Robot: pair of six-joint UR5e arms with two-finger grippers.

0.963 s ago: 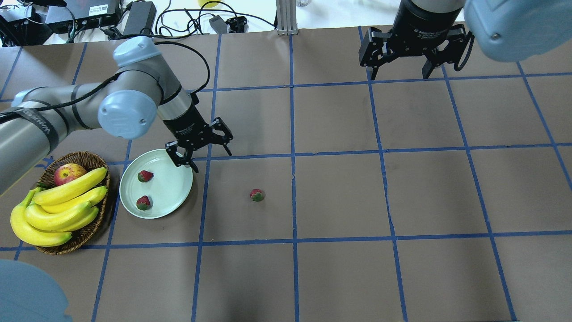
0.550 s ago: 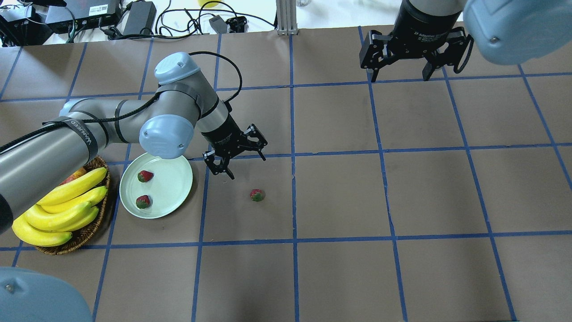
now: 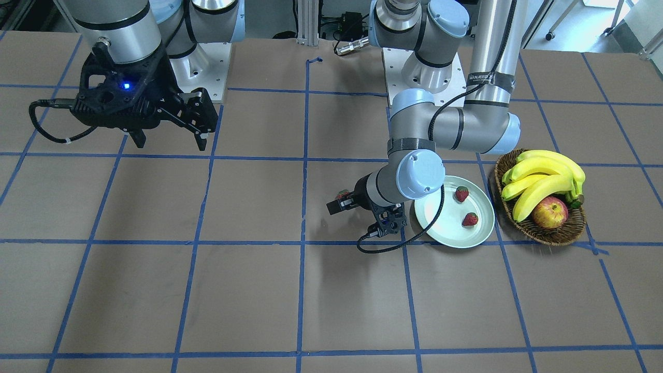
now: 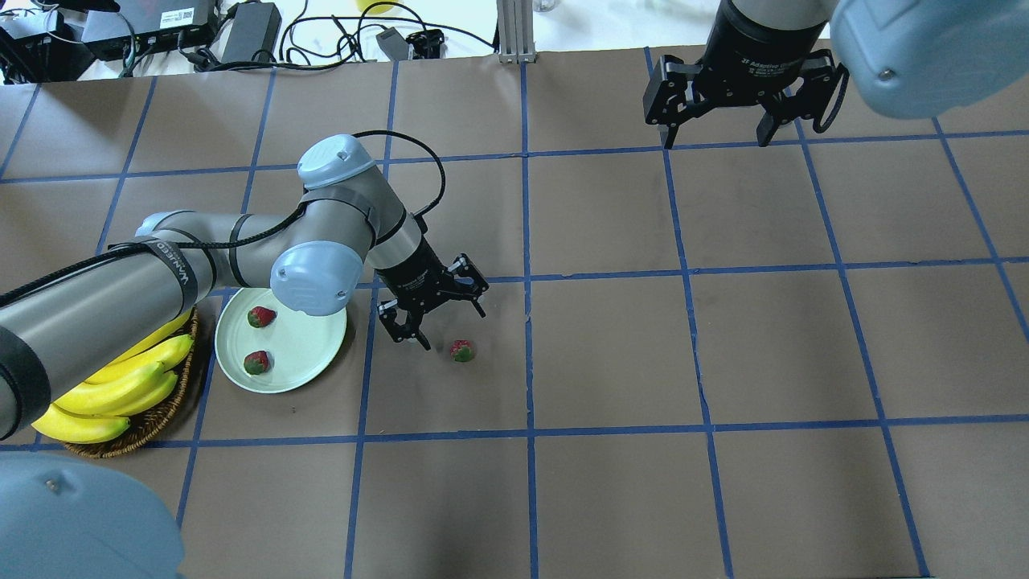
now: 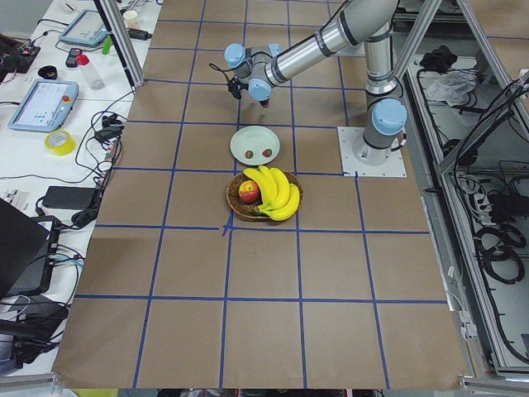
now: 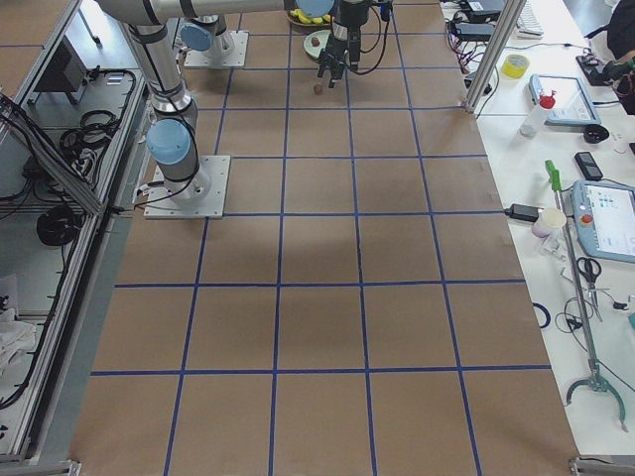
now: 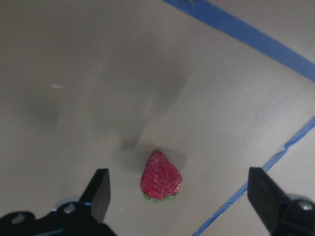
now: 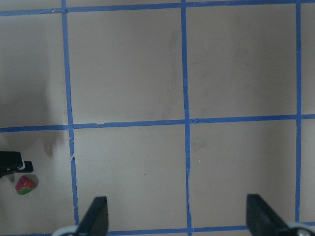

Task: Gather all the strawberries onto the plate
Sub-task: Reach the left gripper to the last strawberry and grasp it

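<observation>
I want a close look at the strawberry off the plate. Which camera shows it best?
The left wrist view: the strawberry lies large and sharp, texture and green cap plain. The overhead and right wrist views show it small; exterior right, a speck.

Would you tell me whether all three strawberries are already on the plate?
No, only two strawberries lie on the plate; the third strawberry sits on the table by the left pincer.

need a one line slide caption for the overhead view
Left gripper open near the one strawberry on the table; two more strawberries on the plate; right gripper open, far off.
</observation>
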